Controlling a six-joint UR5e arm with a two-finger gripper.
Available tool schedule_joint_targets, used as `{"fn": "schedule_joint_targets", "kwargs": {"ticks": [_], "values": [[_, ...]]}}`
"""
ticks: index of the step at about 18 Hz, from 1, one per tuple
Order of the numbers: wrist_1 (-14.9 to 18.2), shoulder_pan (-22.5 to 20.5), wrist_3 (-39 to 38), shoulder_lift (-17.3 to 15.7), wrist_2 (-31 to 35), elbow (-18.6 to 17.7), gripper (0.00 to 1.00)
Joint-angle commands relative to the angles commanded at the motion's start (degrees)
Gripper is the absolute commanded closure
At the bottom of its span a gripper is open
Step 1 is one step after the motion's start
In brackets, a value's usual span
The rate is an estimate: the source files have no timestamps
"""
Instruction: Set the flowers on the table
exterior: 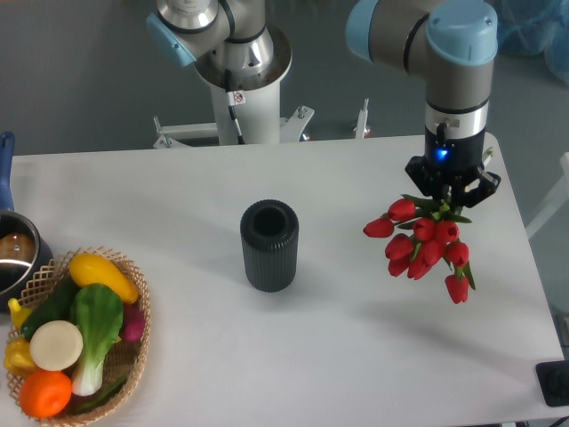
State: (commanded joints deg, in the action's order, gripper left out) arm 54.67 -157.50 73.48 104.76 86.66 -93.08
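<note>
I am looking down and across at a white table (pixel 267 356) from a fixed camera. My arm reaches in from the upper right, and its fingers (pixel 449 203) point straight down over the right side of the table. They are closed on the flowers (pixel 425 245), gripping at the green stem end, so the bunch hangs below them with the red buds fanning down and to the left. The lowest bud looks to be off the surface, with a faint shadow lying under the bunch; I cannot tell exactly how high it hangs.

Near the middle of the table stands a dark ribbed cylinder vase (pixel 269 245), upright and empty at its mouth, well apart from the bunch. At the left edge sits a woven basket (pixel 138 356) of colourful vegetables, and beside it a dark pot (pixel 12 253) with a blue handle, partly cut off by the frame.

I judge the bunch light and soft: the stems bend, the buds splay loosely, and single stems could slip free if held loosely. The stems, gathered close together, are the sensible place to hold; the buds would crush or tear. When lowered, the heads will likely touch first and fold sideways, so the bunch should settle lying down, not upright.
</note>
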Motion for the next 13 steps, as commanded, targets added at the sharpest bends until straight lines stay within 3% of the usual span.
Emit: {"fn": "schedule_joint_targets", "kwargs": {"ticks": [5, 8, 13], "values": [[-0.3, 0.9, -2.3, 2.0, 0.0, 0.5, 0.88], [-0.2, 2.6, -7.6, 4.5, -0.2, 1.4, 0.88], [-0.2, 3.0, -7.6, 7.3, 1.6, 1.3, 0.89]]}}
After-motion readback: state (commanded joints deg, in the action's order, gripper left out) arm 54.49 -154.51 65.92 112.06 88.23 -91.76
